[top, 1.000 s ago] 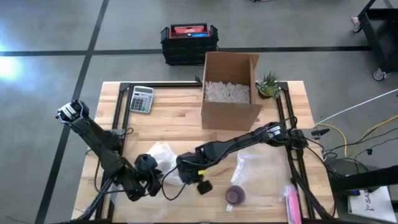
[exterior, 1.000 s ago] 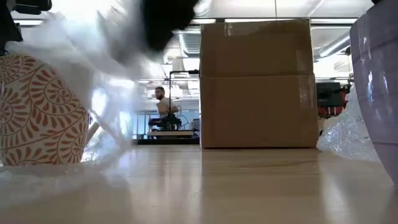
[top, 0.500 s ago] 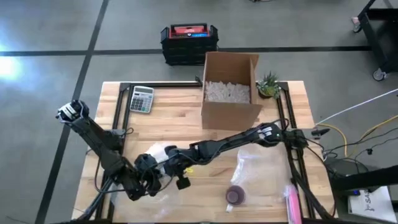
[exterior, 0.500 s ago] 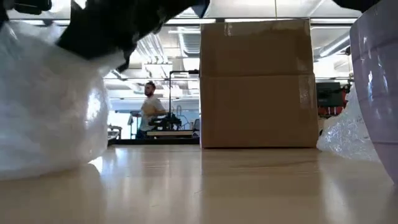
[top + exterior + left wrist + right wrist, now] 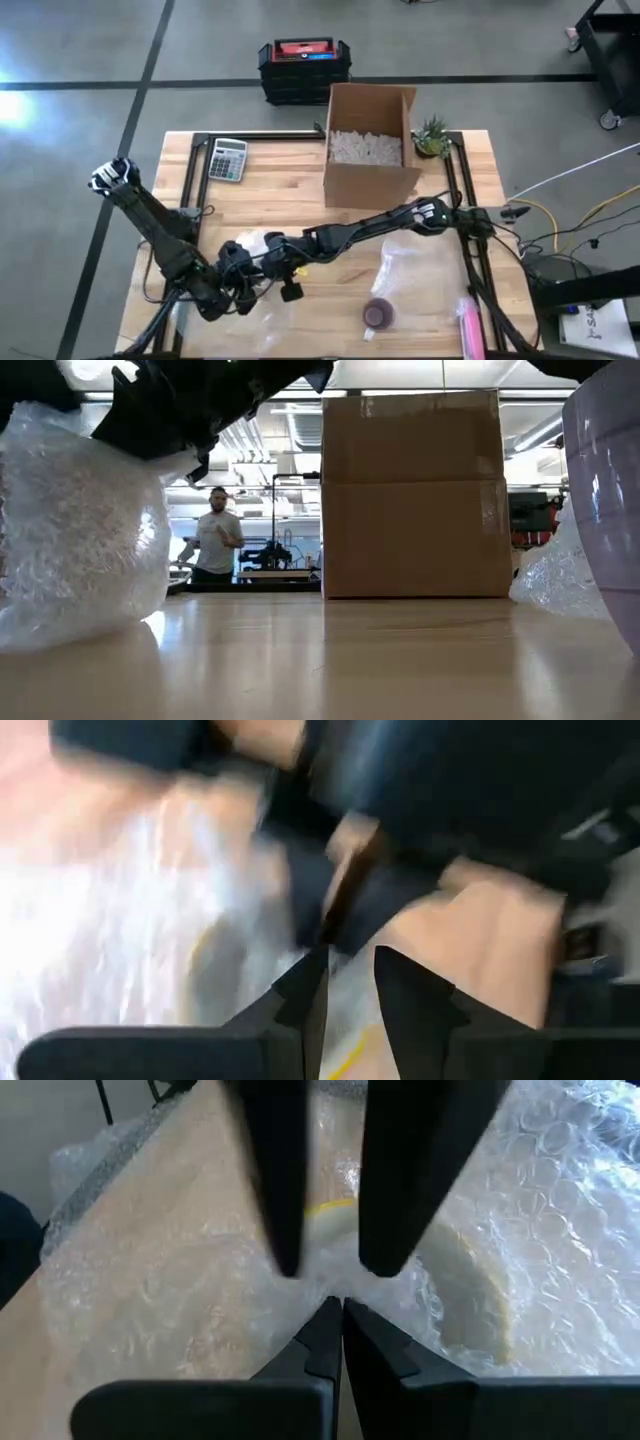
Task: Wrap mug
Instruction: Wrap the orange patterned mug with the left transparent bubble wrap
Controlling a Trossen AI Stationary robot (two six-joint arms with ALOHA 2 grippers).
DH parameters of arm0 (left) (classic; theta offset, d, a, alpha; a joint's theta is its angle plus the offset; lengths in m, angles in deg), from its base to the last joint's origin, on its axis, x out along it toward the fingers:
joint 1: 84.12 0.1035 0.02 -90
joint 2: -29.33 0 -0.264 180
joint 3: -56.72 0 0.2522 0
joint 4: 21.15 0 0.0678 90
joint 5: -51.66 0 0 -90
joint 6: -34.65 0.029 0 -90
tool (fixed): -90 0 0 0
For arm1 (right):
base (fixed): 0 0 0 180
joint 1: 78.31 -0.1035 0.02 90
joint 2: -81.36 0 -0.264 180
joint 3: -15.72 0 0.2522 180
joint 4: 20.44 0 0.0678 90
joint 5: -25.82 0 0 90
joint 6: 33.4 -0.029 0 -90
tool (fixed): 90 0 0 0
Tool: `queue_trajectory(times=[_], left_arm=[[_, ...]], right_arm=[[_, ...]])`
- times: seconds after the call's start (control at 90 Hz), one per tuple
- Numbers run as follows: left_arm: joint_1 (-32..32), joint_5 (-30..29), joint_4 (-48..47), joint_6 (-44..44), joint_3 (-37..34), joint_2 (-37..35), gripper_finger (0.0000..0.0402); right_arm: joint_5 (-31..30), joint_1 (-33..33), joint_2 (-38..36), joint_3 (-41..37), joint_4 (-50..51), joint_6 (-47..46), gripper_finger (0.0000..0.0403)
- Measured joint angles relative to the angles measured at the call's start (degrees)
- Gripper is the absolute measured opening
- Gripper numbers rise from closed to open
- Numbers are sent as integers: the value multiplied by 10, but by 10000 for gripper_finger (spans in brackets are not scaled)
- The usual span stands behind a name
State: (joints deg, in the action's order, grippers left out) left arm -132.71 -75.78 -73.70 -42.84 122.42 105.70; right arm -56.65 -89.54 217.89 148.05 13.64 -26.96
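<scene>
Bubble wrap [image 5: 80, 530] hides the mug (no readable writing), both pincers close.

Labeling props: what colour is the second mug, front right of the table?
Purple mug, standing unwrapped on clear plastic; best seen in the high view.

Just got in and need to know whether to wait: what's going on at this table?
The two arms are wrapping a mug in bubble wrap at the table's front left. The mug itself is covered from the low view. The right end effector has reached across and is pinched shut on the wrap; the left end effector is right beside it, fingers slightly apart. A cardboard box with packing fill, a purple cup and a calculator sit unused. A person stands in the background.
</scene>
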Motion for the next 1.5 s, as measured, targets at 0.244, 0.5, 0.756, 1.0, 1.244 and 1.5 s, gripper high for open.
queue_trajectory(times=[0.244, 0.5, 0.756, 1.0, 1.244, 1.5], left_arm=[[0, 34, 52, -75, -65, 11, 73], [1, 38, 68, -47, -54, 12, 73], [6, 27, 68, -16, -38, 13, 73], [21, 25, 68, -10, -38, 13, 73], [26, 37, 71, -10, -38, 11, 73], [24, 115, 6, 20, 48, -11, 59]], right_arm=[[-5, 6, -64, 0, 64, 50, 0], [-121, 49, -108, -1, 84, 111, 0], [29, 62, -56, -9, 75, 48, 0], [28, -4, -56, -7, 65, 84, 0], [-28, -3, -18, -6, 53, 82, 0], [-33, -3, -13, -5, 45, 71, 0]])
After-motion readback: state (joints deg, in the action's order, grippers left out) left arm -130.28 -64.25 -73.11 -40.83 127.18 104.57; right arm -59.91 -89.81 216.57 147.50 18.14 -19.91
